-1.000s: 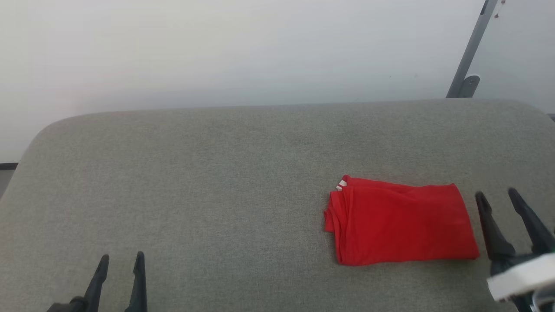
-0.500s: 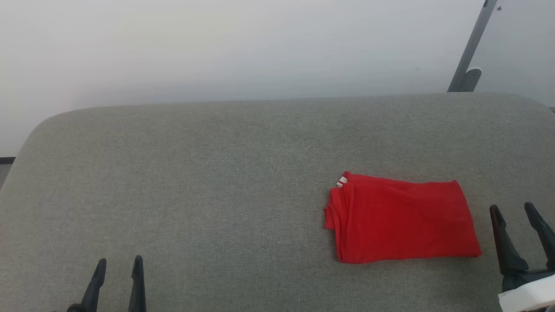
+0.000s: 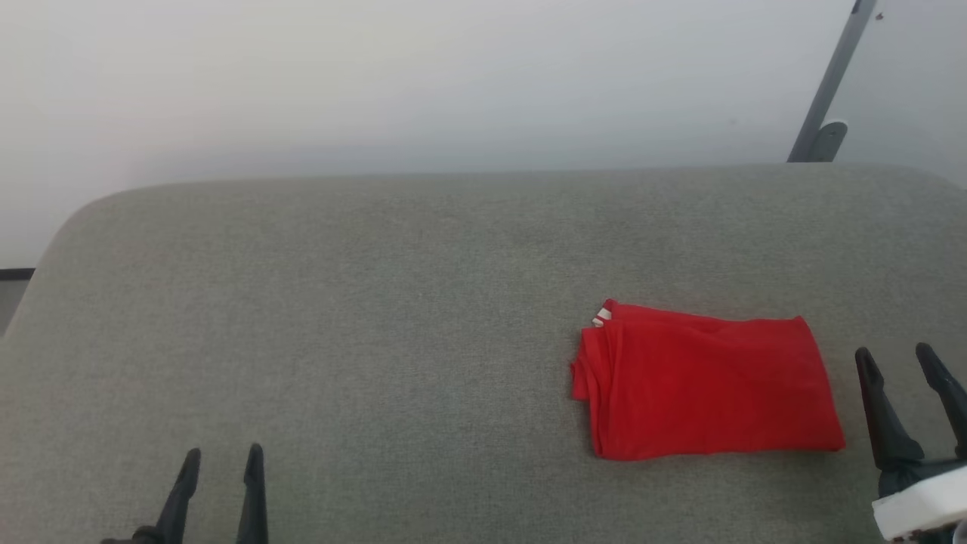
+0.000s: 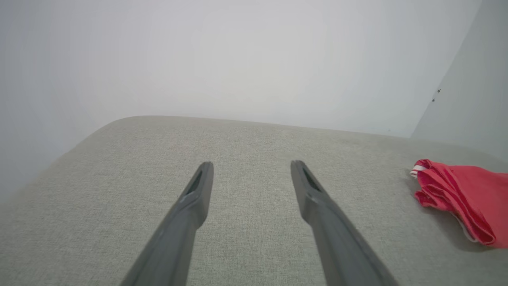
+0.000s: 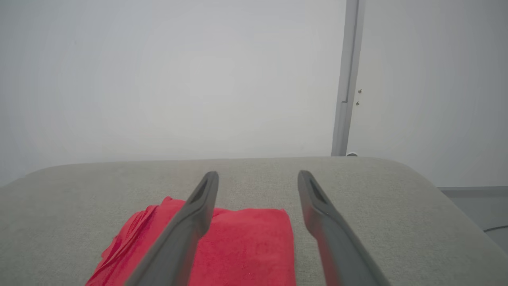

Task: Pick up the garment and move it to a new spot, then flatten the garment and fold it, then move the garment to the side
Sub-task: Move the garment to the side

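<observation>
The garment [image 3: 706, 381] is red and lies folded into a neat rectangle on the grey padded surface [image 3: 378, 317], right of centre, with a bit of white trim at its far left corner. My right gripper [image 3: 896, 355] stands open just right of it, touching nothing. At the lower left my left gripper [image 3: 223, 455] is open and far from the cloth. The left wrist view shows the garment [image 4: 464, 202] at the right edge, beyond my left gripper [image 4: 251, 169]. In the right wrist view the garment [image 5: 246, 246] lies low and to the left, under my right gripper [image 5: 257, 178].
A pale wall [image 3: 423, 83] rises behind the padded surface. A grey metal post [image 3: 831, 83] leans at the back right. The surface's rounded far left corner [image 3: 83, 219] and right edge [image 5: 432, 190] drop away to the floor.
My right gripper has barely moved and is still just right of the garment. The head camera shifted slightly. The garment lies where it was.
</observation>
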{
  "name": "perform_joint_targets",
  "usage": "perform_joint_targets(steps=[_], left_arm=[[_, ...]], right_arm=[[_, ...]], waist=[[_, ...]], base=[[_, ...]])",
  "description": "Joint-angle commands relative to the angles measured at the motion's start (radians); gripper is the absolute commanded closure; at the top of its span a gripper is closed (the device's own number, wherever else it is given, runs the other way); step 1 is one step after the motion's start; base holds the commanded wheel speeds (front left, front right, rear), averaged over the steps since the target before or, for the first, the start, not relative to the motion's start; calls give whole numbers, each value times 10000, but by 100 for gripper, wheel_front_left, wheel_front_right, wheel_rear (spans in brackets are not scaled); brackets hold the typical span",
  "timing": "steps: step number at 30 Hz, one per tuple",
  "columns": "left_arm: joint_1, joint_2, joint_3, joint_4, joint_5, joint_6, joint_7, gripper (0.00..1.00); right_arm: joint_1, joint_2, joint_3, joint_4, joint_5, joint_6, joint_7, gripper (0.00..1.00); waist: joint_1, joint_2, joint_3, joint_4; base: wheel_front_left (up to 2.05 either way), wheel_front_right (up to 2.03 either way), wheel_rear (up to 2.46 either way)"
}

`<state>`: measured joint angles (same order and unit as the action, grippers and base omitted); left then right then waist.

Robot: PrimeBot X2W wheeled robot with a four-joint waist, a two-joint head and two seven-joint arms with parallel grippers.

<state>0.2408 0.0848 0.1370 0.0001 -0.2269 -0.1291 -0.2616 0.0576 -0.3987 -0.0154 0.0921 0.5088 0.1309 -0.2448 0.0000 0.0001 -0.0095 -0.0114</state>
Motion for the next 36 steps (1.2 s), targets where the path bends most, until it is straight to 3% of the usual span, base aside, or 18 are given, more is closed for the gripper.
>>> perform_joint_targets(steps=[1,14,22,30,34,35,36], left_arm=[[-218,-33,-21,77,93,-17,-44,0],[-1479,-181,-582,475,89,-17,-44,0],[-2232,-199,-896,554,4,-17,-44,0],[-3239,-234,-1374,536,-59,-17,-44,0],[-3605,-235,-1473,591,-72,-17,-44,0],[-3665,-234,-1480,612,-74,-17,-44,0],[-3715,-227,-1481,625,-74,-17,-45,0]], right_arm=[[-195,-104,26,5,74,-8,280,0],[-2550,-2131,862,1790,1580,-8,3711,0],[-3511,-3297,2205,2309,3082,-11,7037,0],[-4410,-3352,2891,2885,3668,-8,9637,0],[-4436,-3095,3121,2905,3795,-6,10186,0],[-4417,-3035,3152,2893,3836,-5,10246,2],[-4391,-2991,3191,2848,3862,-5,10294,41]], waist=[[0,-1,63,66],[0,-1,1042,415],[0,-1,1891,729],[0,-1,3009,1037],[0,-1,3358,1125],[0,-1,3412,1135],[0,-1,3453,1137]], base=[[0,0,0],[0,0,0],[0,0,0],[0,0,0],[0,0,0],[0,0,0],[0,0,0]])
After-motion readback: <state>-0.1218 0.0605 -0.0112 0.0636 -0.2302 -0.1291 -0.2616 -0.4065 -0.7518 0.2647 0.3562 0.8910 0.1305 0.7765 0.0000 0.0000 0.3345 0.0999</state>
